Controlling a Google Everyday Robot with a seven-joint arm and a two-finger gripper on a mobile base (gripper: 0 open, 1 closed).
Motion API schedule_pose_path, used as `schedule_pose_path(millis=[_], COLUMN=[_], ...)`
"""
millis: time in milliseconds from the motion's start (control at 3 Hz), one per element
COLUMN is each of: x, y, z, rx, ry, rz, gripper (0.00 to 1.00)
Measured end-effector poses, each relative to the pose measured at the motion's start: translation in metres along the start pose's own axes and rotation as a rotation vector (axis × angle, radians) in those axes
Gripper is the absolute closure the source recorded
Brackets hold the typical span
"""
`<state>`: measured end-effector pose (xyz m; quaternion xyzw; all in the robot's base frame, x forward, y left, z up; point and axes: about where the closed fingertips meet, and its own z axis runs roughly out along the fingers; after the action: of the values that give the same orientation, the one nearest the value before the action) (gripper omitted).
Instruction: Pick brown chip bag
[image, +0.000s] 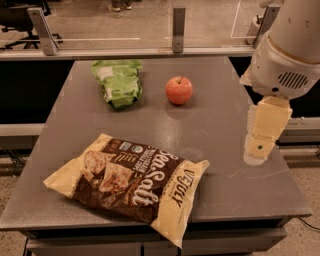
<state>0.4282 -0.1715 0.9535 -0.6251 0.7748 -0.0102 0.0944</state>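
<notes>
Here, end effector (260, 147) low at worktop's (215, 117) right side, well apart from brown chip bag (135, 185); gripper open.

The arm (286, 52) had a rounded white housing with a slotted vent grille. The gripper (258, 150), over the right edge of the table (215, 125), was cream-yellow and blocky, marked with one dark dot.

A grey table (225, 125) stands on speckled floor (306, 186), a metal rail (125, 52) on posts behind

Green bag (118, 82), red apple (179, 90) near it — both far back on grey table (225, 120)
</notes>
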Motion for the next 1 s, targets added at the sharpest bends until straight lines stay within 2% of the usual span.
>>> schedule_pose_path(millis=[333,667,1000], x=[-0.04,-0.071,-0.08], y=[0.034,0.067,0.073], z=[0.009,0.01,0.005], rx=[-0.064,-0.085,-0.08], ry=[-0.02,-0.113,-0.147], rz=[-0.086,-0.19,-0.235], gripper=[0.0,0.0,0.0])
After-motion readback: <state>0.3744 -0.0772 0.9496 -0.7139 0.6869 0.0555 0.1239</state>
